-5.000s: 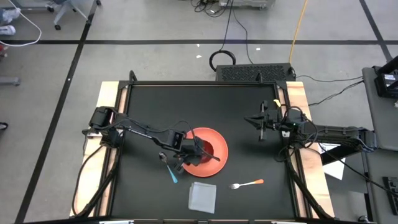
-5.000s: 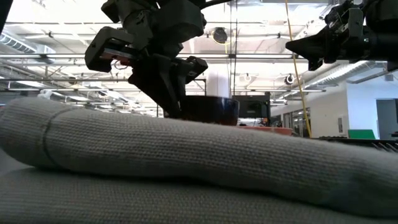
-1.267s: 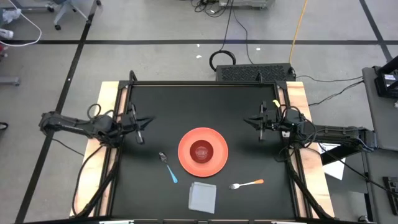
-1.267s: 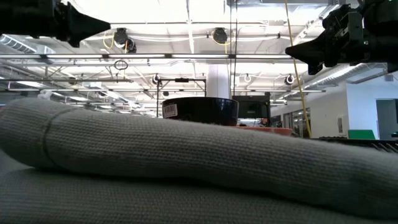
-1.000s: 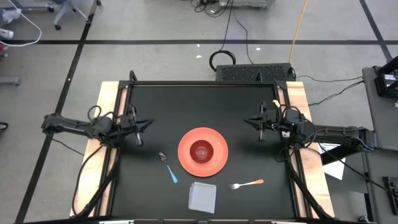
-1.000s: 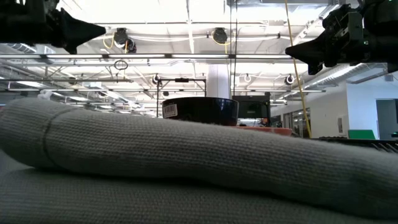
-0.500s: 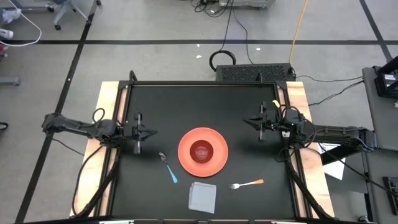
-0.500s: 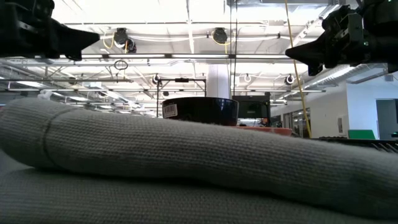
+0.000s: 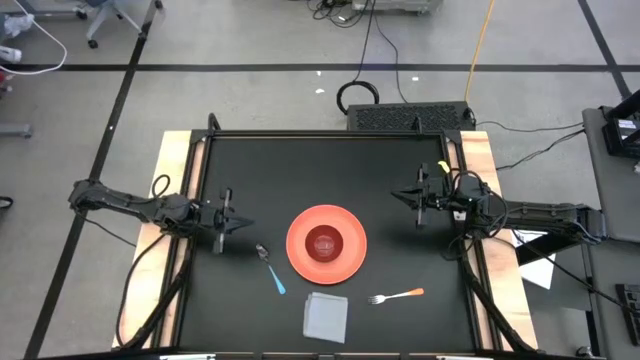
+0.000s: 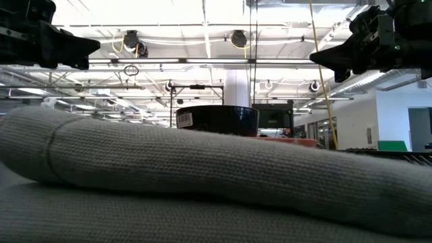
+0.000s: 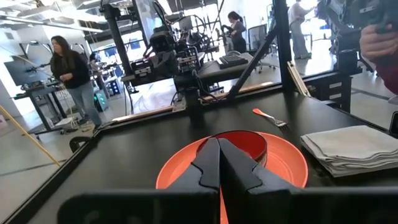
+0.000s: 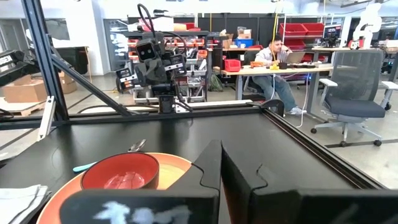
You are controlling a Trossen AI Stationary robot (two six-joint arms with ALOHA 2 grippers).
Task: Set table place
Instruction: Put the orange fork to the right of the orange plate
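Table [image 9: 330, 160] fills the middle of the high view: a matte black square top with light wooden strips down both sides, standing on grey floor crossed by dark lines and trailing cables. Near its centre sits an orange plate [image 9: 326, 243] with a red bowl [image 9: 323, 243] on it. A spoon [image 9: 271, 268] with a blue handle lies just beside the plate toward the left arm, a fork [image 9: 397, 295] with an orange handle lies near the front edge, and a folded grey napkin [image 9: 326, 315] rests between them, apart from both.

Left gripper [image 9: 224, 220] hangs over the table's left edge, fingers pressed together on nothing; its wrist view shows them closed in front of the plate. Right gripper [image 9: 421, 198] waits over the right side, well apart from the plate, fingers likewise closed and empty.

Beyond the table, the wrist views show an open workshop with desks, racks, office chairs and red bins; one person [image 11: 71, 74] stands by a desk, another person [image 12: 277, 71] sits at one. In the low view the napkin blocks most of the foreground under bright ceiling lights.
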